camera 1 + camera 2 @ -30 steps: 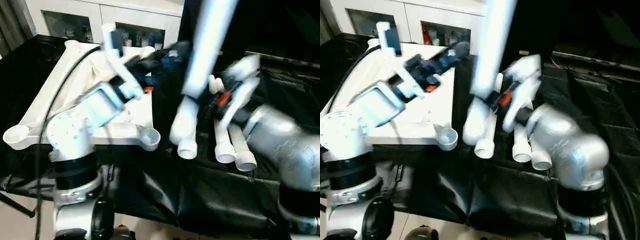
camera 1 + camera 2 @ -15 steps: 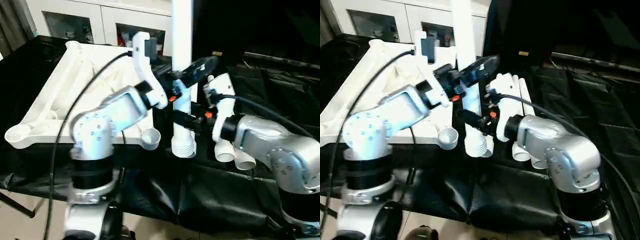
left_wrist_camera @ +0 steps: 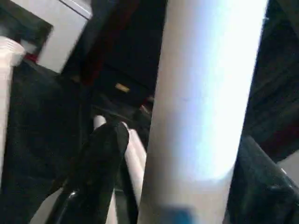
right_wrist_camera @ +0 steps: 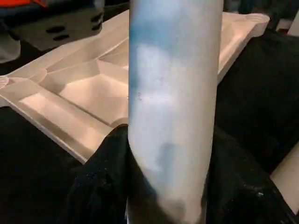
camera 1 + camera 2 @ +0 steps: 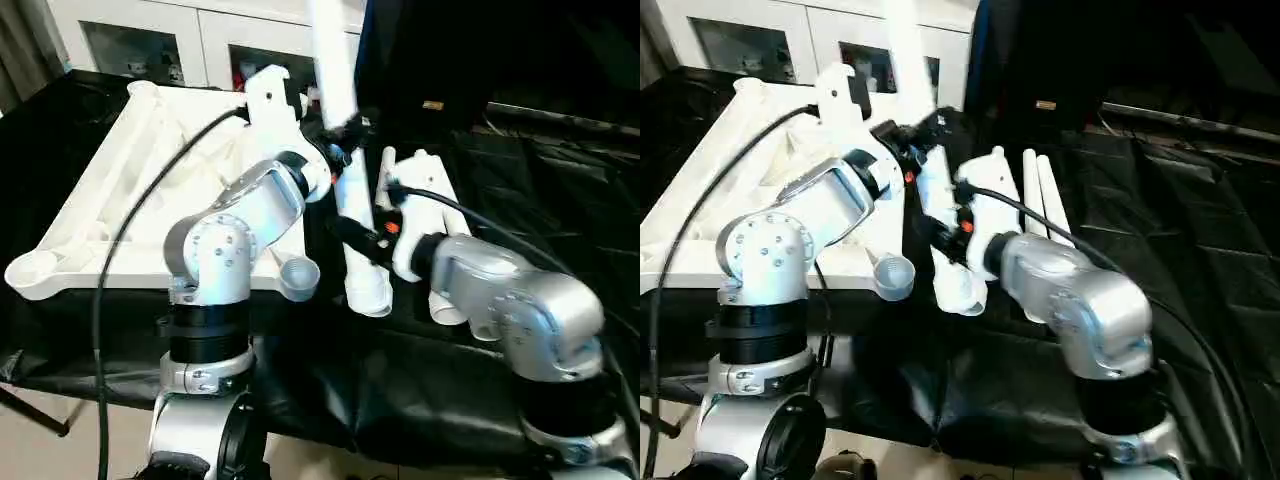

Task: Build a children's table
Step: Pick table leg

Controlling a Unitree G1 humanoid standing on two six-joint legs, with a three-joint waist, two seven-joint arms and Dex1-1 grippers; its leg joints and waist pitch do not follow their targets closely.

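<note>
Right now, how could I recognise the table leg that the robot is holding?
Find the upside-down white tabletop on the black cloth. Just right of its near corner socket, one white tubular leg stands nearly upright; the other legs lie flat.

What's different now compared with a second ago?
The white leg has swung from leaning right to nearly upright, tipped slightly left. The left claw has come across to it. The right claw keeps its grip near the bottom. The tabletop and spare legs stayed put.
</note>
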